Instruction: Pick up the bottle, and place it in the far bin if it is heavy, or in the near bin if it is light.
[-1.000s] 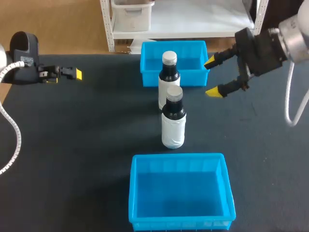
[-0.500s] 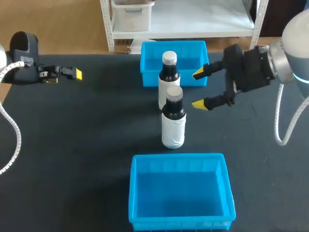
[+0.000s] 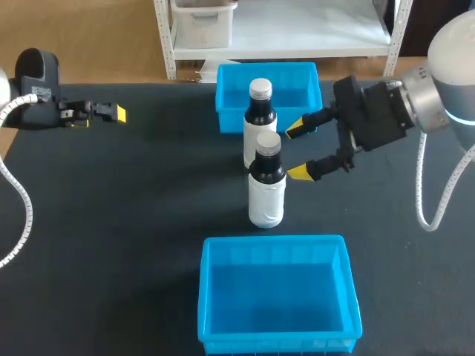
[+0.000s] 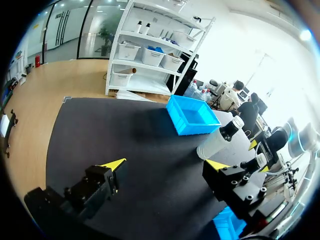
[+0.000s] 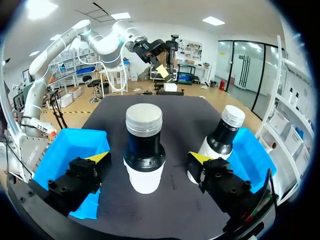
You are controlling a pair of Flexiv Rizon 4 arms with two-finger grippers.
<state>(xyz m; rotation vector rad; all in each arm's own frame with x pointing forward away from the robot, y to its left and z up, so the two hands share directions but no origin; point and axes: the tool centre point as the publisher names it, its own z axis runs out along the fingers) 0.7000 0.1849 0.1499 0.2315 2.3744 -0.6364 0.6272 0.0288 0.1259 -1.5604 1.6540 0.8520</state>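
Two dark bottles with white labels and grey caps stand mid-table. The nearer bottle (image 3: 266,183) (image 5: 144,150) is just ahead of my right gripper (image 3: 298,150) (image 5: 148,159), in line with the gap between its fingers. That gripper is open, its yellow tips short of the bottle and not touching it. The farther bottle (image 3: 260,119) (image 5: 222,134) (image 4: 220,141) stands in front of the far bin (image 3: 234,115) (image 4: 192,116). The near bin (image 3: 278,245) (image 5: 70,145) lies empty at the table's front. My left gripper (image 3: 111,113) (image 4: 165,165) hangs open at the far left, holding nothing.
The dark table top (image 3: 133,208) is bare between the left gripper and the bottles. My right arm comes in from the right, over the table beside the far bin. The two bottles stand close together, one behind the other.
My right gripper has moved left and nearer, from beside the far bin towards the nearer bottle, staying open. The left arm and both bottles have not moved.
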